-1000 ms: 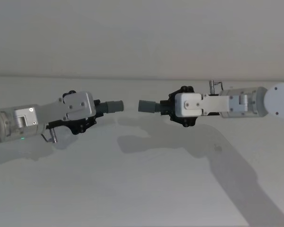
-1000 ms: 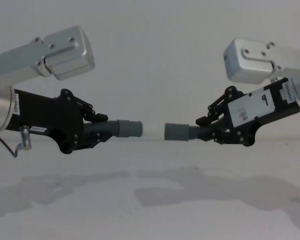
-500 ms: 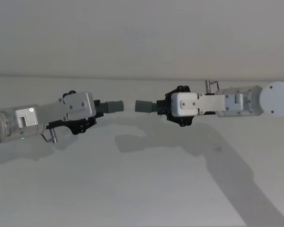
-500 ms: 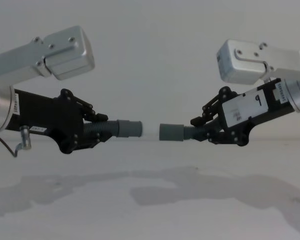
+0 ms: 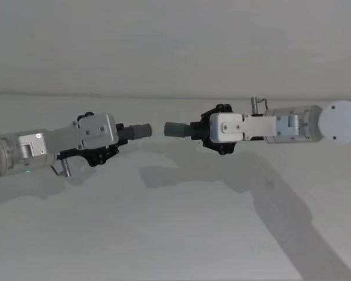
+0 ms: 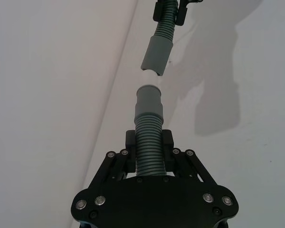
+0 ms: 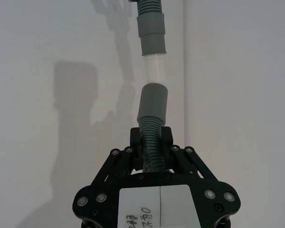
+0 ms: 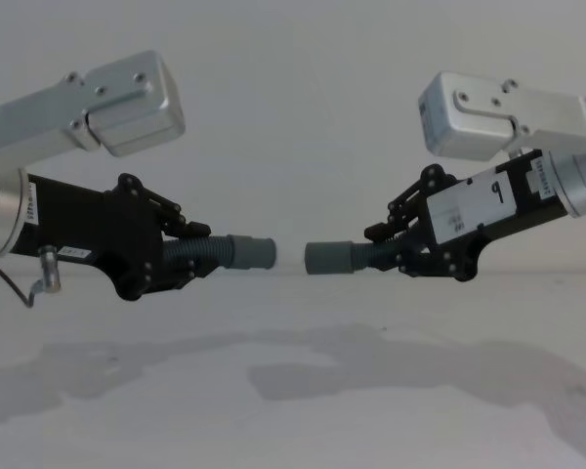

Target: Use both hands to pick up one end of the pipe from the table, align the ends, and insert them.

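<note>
Mid-frame, left hand (image 8: 190,256) grips one hose (image 8: 207,252), right hand (image 8: 396,249) the other (image 8: 371,256); cuffs face, slightly apart.

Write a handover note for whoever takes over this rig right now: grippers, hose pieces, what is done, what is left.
Left gripper: shut on the left hose piece, held above the table, cuff pointing toward the right arm.
Right gripper: shut on the right hose piece, also lifted, cuff pointing toward the left arm.
Done: both pieces picked up, the cuffs facing each other and roughly in line, a white spigot sticking out of the left cuff.
Left: a small gap remains between the ends; fine-tune alignment, then push the spigot into the right cuff.
</note>
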